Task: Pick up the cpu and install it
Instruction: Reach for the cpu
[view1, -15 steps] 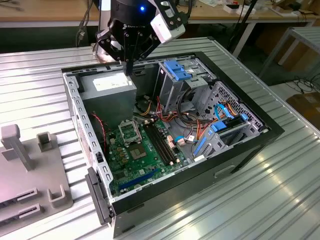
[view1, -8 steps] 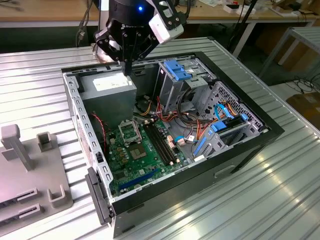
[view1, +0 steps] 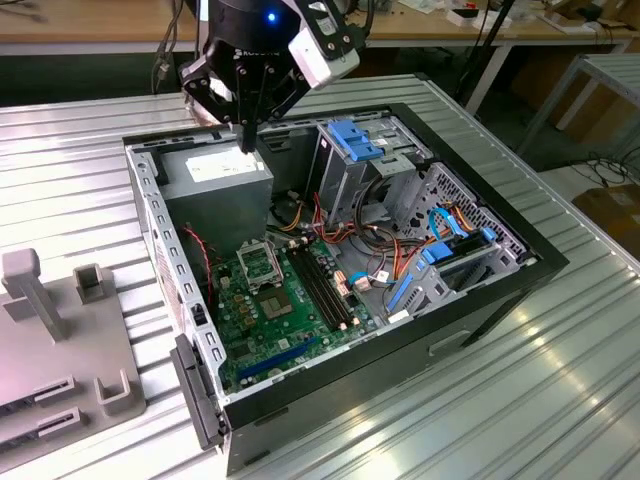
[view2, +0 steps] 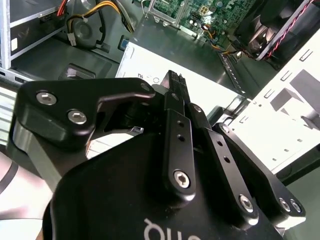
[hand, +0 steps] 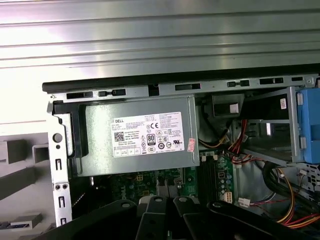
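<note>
One black pincer (view1: 247, 137) above grey metal box (view1: 215, 170)

The exterior view looks down at an angle on the open computer case (view1: 330, 270) from nearby. The first wrist view stares straight down on the power supply (hand: 137, 137), close. The second wrist view peers along the gripper (view2: 175, 80), sharing that power supply (view2: 210, 90).
</note>
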